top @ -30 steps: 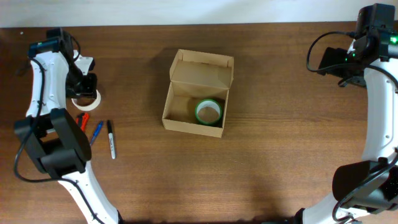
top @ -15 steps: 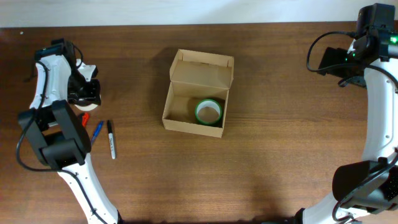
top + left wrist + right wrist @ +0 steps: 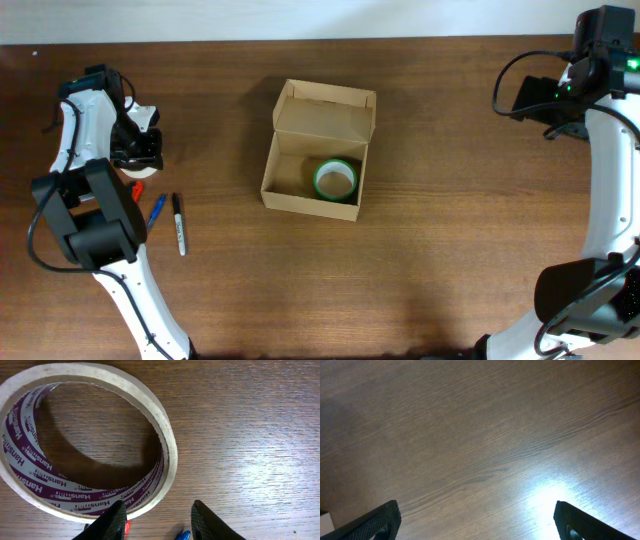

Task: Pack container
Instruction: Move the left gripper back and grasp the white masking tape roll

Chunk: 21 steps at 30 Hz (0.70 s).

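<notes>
Dark wooden desk [image 3: 450, 250] holds a likely light, crushable box [image 3: 310, 203], best pinched by one wall; left pincer [image 3: 157, 511] half-open at tape roll [image 3: 163, 435], right pincer [image 3: 475, 511] wide, empty.

Dark brown with fine streaky wood grain: table [image 3: 450, 200], one white patch of glare in the right wrist view. Plain tan cardboard, unmarked: container [image 3: 322, 118]. Green rim, pale inside: tape roll [image 3: 319, 181] within it. Cream outer band, purple lining printed with repeated white lettering: packing tape roll [image 3: 60, 492] near the table's left edge. Beside it, red pen [image 3: 131, 190], blue pen [image 3: 156, 210], black-and-pale marker [image 3: 178, 222]. Matt black fingers on left gripper [image 3: 157, 510] and right gripper [image 3: 475, 515]. White shells, black joints on left arm [image 3: 72, 140] and right arm [image 3: 605, 180].
</notes>
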### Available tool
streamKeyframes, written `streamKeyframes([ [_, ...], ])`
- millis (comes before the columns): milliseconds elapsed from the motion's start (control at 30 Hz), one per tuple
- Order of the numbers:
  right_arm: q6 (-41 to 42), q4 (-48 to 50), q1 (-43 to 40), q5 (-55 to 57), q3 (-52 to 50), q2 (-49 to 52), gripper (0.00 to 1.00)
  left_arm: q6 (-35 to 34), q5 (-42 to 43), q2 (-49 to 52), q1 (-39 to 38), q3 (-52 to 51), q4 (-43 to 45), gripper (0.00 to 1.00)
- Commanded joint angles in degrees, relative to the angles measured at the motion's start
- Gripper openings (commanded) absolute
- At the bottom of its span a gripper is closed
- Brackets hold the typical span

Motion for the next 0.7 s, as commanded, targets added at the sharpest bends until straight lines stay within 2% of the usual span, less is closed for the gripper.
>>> streamKeyframes([
  [0,-0.2,0.0,0.0,-0.1,1.0,-1.1,0.99,1.1,1.5,2.2,0.1,-0.1,0.2,0.42],
  [667,-0.2,0.0,0.0,-0.1,1.0,-1.1,1.0,1.1,0.8,2.2,-2.1,4.8,0.7,0.42],
])
